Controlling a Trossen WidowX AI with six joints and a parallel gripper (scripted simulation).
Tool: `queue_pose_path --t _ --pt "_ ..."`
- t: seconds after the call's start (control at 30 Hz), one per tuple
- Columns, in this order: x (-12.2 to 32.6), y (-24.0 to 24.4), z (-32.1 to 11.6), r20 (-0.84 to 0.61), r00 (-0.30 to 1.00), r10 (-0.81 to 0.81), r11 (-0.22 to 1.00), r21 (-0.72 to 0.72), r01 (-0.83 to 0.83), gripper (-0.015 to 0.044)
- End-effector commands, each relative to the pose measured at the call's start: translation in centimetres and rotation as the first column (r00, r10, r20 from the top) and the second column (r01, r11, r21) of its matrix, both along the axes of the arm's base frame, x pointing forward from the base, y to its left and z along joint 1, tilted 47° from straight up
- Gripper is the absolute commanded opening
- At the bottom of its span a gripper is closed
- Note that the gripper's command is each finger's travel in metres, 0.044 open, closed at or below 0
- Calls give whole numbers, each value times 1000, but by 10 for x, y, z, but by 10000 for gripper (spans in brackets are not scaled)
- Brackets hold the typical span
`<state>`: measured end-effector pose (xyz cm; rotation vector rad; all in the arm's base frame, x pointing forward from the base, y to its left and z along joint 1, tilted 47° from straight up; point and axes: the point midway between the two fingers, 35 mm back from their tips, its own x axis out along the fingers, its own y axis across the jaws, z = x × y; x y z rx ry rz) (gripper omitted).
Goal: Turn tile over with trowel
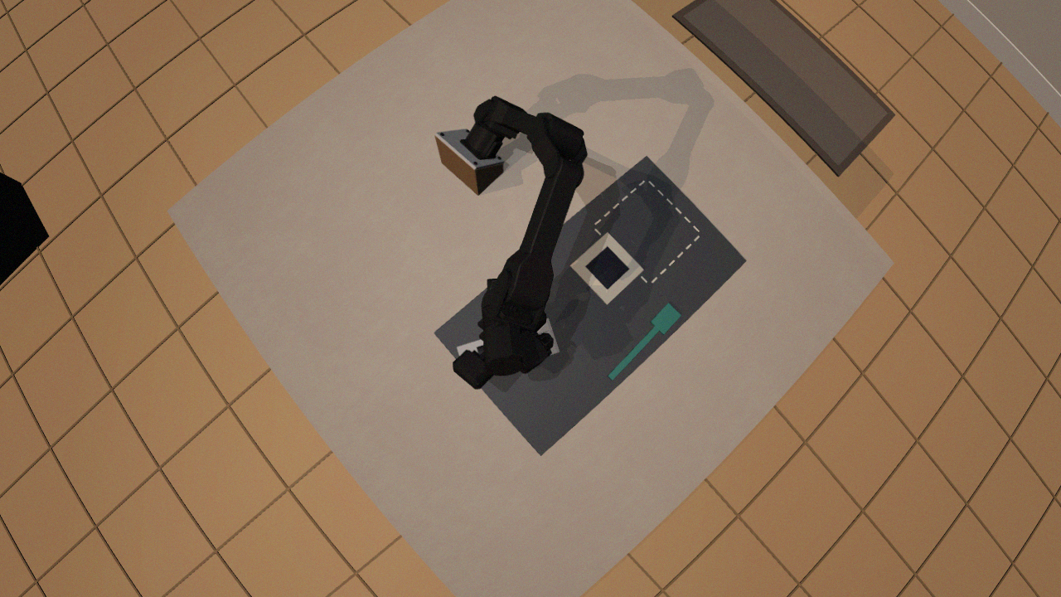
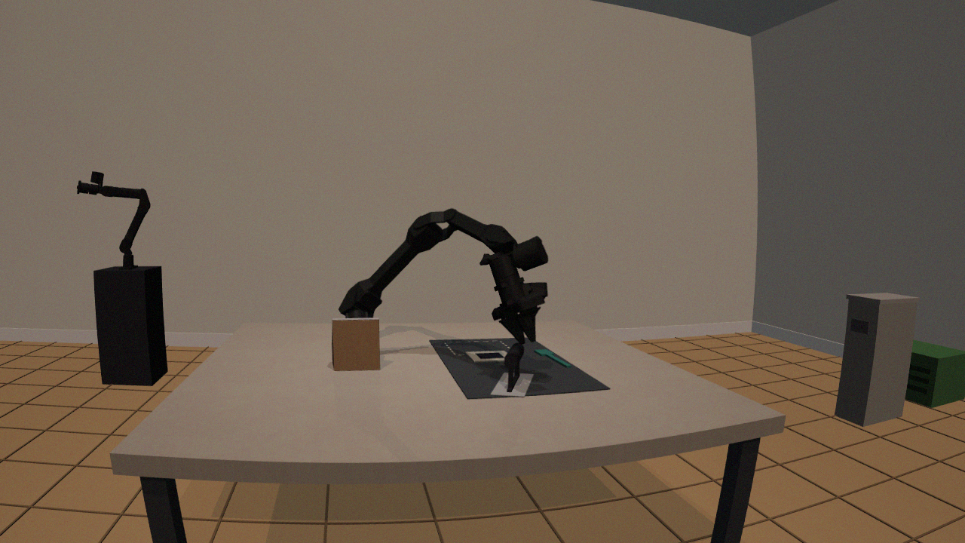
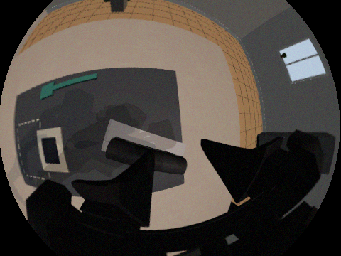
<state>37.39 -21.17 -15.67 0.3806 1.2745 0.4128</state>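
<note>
Gripper open, empty. One square tile, dark-centred, on matte mat by dashed outline. Two tools: flat green one; pale plate, round black handle, probably a trowel.

We saw the pale tile flat, dark-marked face up, across one side of the dashed outline – and the black-handled trowel with its light blade flat on the mat
</note>
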Motion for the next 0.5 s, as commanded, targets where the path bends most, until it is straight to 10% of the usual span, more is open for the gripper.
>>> queue_pose_path --t 0.0,0.47 --pt "-1 2 -2 -36 994 -104 994 14 104 300" --pt "-5 5 -4 -171 842 -512 847 62 528 300"
